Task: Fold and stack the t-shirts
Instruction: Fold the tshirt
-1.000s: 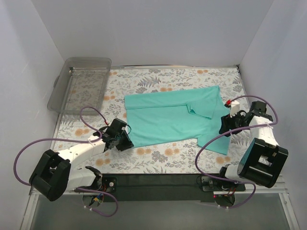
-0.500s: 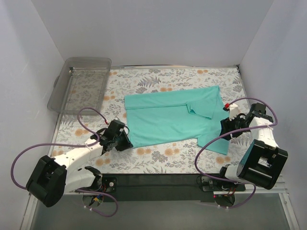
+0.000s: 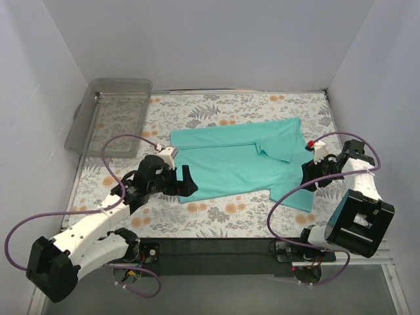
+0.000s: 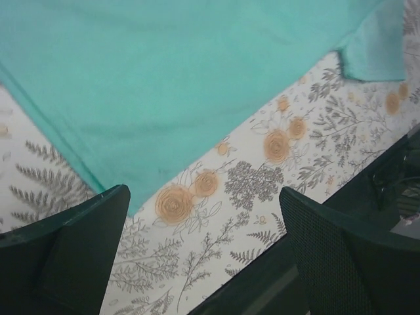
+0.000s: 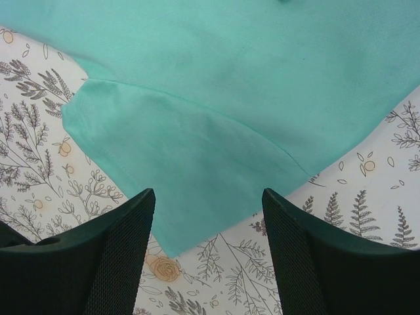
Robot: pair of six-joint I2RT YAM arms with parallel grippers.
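One teal t-shirt (image 3: 230,161) lies spread flat on the floral tablecloth, with its far side and far sleeve folded over. My left gripper (image 3: 179,182) hovers over the shirt's near-left corner. In the left wrist view that gripper (image 4: 203,192) is wide open, with nothing between its fingers (image 4: 72,252), and the shirt's hem corner (image 4: 134,197) lies just below it. My right gripper (image 3: 310,173) is at the shirt's right sleeve. In the right wrist view it (image 5: 209,194) stands open above the sleeve (image 5: 177,170), whose tip lies between the fingers (image 5: 308,256).
A clear plastic tray (image 3: 108,118) stands at the back left. White walls close in the table on three sides. A black strip (image 3: 210,246) runs along the near edge between the arm bases. Purple cables (image 3: 121,147) loop from both arms.
My left gripper has opened wide and let go of the shirt's near-left corner, then lifted and swung up and right. The right gripper has hardly moved.
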